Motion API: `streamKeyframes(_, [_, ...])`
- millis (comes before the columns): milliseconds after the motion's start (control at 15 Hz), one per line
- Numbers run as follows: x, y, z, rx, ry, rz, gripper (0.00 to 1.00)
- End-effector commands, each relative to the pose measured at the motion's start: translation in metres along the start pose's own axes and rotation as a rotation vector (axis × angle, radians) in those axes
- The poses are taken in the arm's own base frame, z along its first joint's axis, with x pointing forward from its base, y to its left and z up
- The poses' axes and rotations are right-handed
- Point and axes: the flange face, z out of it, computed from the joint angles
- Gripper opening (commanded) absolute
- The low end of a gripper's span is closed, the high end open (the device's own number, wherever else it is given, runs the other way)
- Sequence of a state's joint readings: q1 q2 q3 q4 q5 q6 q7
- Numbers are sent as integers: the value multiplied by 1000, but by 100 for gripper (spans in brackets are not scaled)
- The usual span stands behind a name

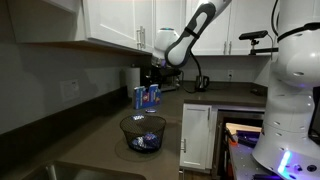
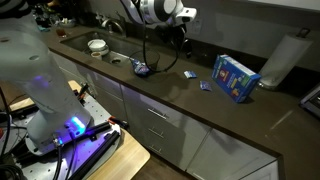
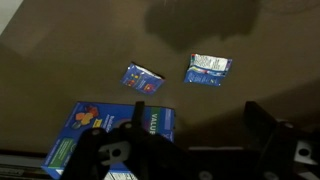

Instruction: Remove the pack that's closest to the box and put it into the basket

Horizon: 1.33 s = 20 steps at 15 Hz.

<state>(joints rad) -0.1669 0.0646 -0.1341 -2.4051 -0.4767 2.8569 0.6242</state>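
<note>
The pack point(image 3: 141, 77) to take is the small blue sachet lying flat on the dark worktop point(image 3: 60, 50), just beside the box point(image 3: 110, 125) and nearer to it than anything else. It looks like a thin, crinkled foil or paper packet, so I judge it very light, limp and rather slippery, with almost no height to grip. It would likely bend or slide away under a clumsy pinch. The best hold seems to be across its short width, fingers pressed down to the worktop on either side of its middle or a raised edge.

A second, similar pack point(image 3: 208, 68) lies farther from the box, apart from the first one.

The end effector point(image 3: 190, 135) hangs above the box with its fingers spread wide and nothing between them.

In an exterior view the basket point(image 2: 141, 68) stands well apart from the box point(image 2: 235, 77), beyond both packs, with something blue already inside.
</note>
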Motion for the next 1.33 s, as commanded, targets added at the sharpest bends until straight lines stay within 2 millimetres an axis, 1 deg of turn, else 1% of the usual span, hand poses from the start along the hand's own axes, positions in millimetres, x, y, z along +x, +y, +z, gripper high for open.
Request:
streamKeyframes(0, [13,10,30,-24,79,18,100])
streamKeyframes(267, [29,25,67,-119,96,24,100])
streamKeyframes(400, [32,29,89,-134,90,31,100])
streamKeyframes(467, [27,31,101,-132,75,33,100])
streamKeyframes(600, [26,26,124,-127,40,25,100])
streamKeyframes(800, [28,21,157,-130,9,28,100])
streamKeyframes(933, [36,23,179,-147,17,15,100])
streamKeyframes(1133, [52,32,207,-176,33,9,100])
streamKeyframes(1267, [72,37,217,-183,24,54,100])
